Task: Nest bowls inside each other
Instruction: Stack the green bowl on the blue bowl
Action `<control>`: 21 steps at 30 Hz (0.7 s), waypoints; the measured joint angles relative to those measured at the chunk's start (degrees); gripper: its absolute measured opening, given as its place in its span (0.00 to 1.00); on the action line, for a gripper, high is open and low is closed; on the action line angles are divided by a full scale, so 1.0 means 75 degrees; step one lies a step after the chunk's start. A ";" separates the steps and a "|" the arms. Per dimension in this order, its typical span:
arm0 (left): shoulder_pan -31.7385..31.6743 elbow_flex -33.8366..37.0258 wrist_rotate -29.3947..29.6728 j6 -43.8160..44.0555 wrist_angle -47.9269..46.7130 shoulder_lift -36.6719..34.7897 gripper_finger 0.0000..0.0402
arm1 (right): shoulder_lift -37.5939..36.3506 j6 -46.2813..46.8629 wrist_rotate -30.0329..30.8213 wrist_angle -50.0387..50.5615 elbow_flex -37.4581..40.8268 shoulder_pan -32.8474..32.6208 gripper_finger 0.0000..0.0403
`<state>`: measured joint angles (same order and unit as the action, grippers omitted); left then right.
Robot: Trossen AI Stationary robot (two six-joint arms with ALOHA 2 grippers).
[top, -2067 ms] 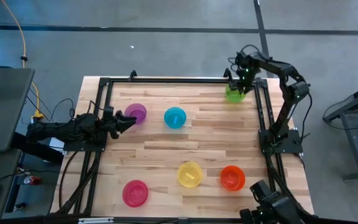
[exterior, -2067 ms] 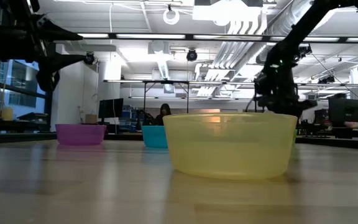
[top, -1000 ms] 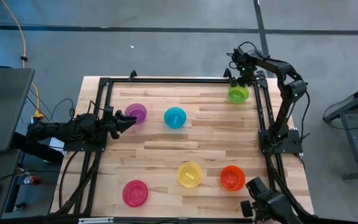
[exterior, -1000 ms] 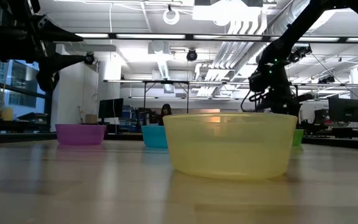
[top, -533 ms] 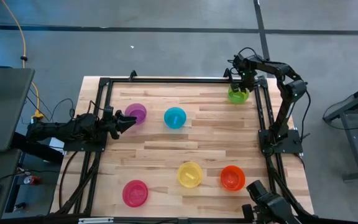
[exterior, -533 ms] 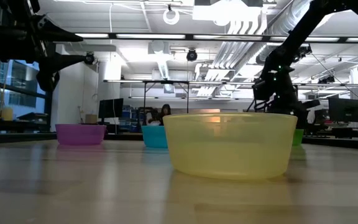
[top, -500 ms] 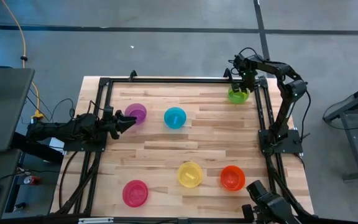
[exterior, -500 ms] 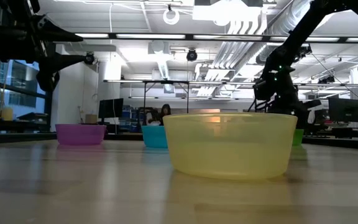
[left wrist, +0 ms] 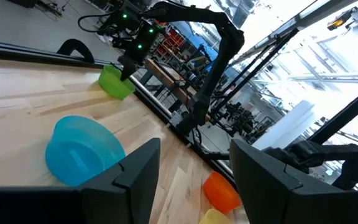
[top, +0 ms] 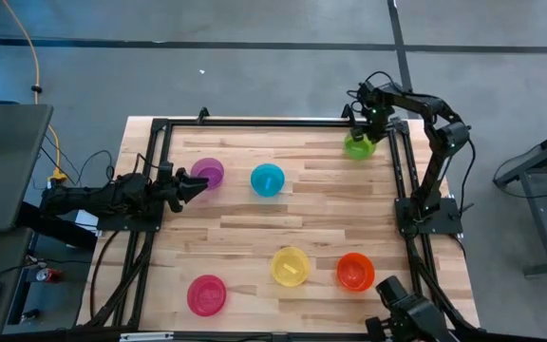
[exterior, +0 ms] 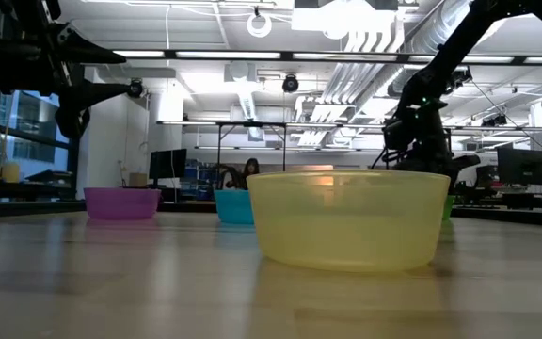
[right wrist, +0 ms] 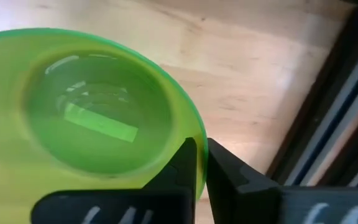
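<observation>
Since the earlier high view, where the right gripper (top: 368, 122) was lifted off the green bowl (top: 358, 145) and the bowl sat a touch farther right, the arm has been coming back down and is now pinching the bowl's rim at the table's far right corner, beside the metal frame (top: 399, 171). Its wrist view is showing the two fingers (right wrist: 188, 163) nearly closed, with the green wall clamped between them. The left gripper (top: 194, 183) is waiting near the left edge, just beside the purple bowl (top: 207, 172); its fingers (left wrist: 135, 171) are standing partly open and are holding nothing. As for progress, nothing is nested yet: all six bowls are sitting apart on the table (top: 321, 214), so every stacking step is remaining. The blue bowl (top: 267, 179) is lying in the middle of the far half, the nearest likely partner for the green one, and the stretch of table between them is looking free. The yellow bowl (top: 290, 266) and orange bowl (top: 354, 271) are resting close together near the front, with the pink bowl (top: 206, 294) well off at the front left. The frame rail next to the green bowl is crowding the grip, so lifting away from it looks wise.
</observation>
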<state>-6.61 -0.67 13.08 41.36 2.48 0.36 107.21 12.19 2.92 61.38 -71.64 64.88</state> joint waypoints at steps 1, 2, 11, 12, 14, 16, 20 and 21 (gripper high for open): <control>0.0000 0.0000 0.0003 0.0000 0.0000 0.0000 0.46 | -0.0004 -0.0004 -0.0017 0.0008 0.0000 -0.0024 0.01; 0.0000 0.0000 0.0008 -0.0008 0.0000 0.0000 0.46 | -0.0008 -0.0014 -0.0111 0.0019 0.0000 -0.0050 0.01; 0.0000 0.0000 0.0143 -0.0209 0.0020 0.0000 0.46 | -0.0005 -0.0090 -0.1839 0.0017 0.0006 -0.0458 0.00; 0.0000 0.0000 0.0143 -0.0224 0.0023 0.0000 0.46 | -0.0005 -0.0090 -0.1889 0.0018 0.0006 -0.0513 0.00; 0.0000 0.0000 0.0143 -0.0286 0.0026 0.0000 0.46 | -0.0005 -0.0105 -0.2074 0.0018 0.0009 -0.0620 0.00; 0.0000 0.0000 0.0143 -0.0289 0.0026 0.0000 0.46 | -0.0005 -0.0129 -0.2245 0.0018 0.0012 -0.0724 0.00; 0.0002 0.0000 0.0143 -0.0344 0.0029 0.0000 0.46 | -0.0006 -0.0154 -0.2570 0.0001 0.0012 -0.0935 0.00; 0.0000 0.0000 0.0143 -0.0344 0.0028 0.0000 0.46 | -0.0016 -0.0175 -0.2677 -0.0021 0.0012 -0.0971 0.00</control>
<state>-6.61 -0.67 14.15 38.79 2.69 0.36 107.09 10.87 -17.16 61.23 -71.55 57.60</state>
